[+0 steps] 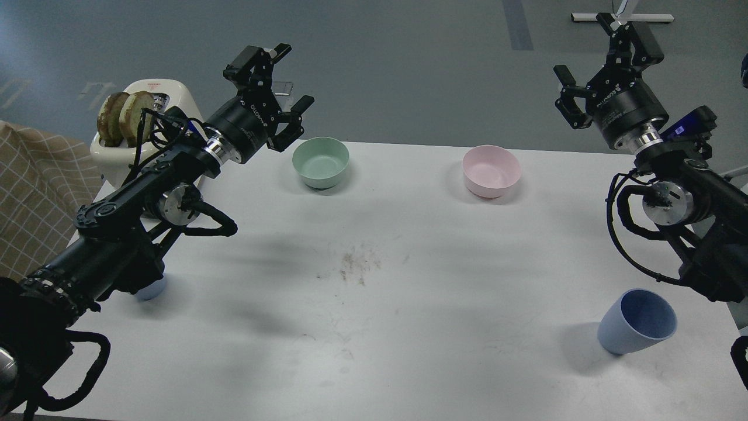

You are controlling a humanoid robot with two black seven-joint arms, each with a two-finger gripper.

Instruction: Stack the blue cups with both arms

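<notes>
So the white table (374,327) is mostly bare around the scuffed patch (353,268) in its middle: the green bowl (321,162) and pink bowl (491,170) sit behind it near the far edge, one blue cup (638,321) stands upright toward the near right corner, and the other cup (153,289) peeks out from under the left arm by the left edge. Both grippers hang in the air with fingers spread wide and holding nothing, the left gripper (280,96) just left of the green bowl, the right gripper (602,70) past the far right corner. A toaster (169,96) with bread sits at the far left corner, grey floor beyond.

Both arms raised, angled up and inward. Left gripper (274,96) fingers spread, holding nothing. Right gripper (605,73) looks spread too, partly end-on.
</notes>
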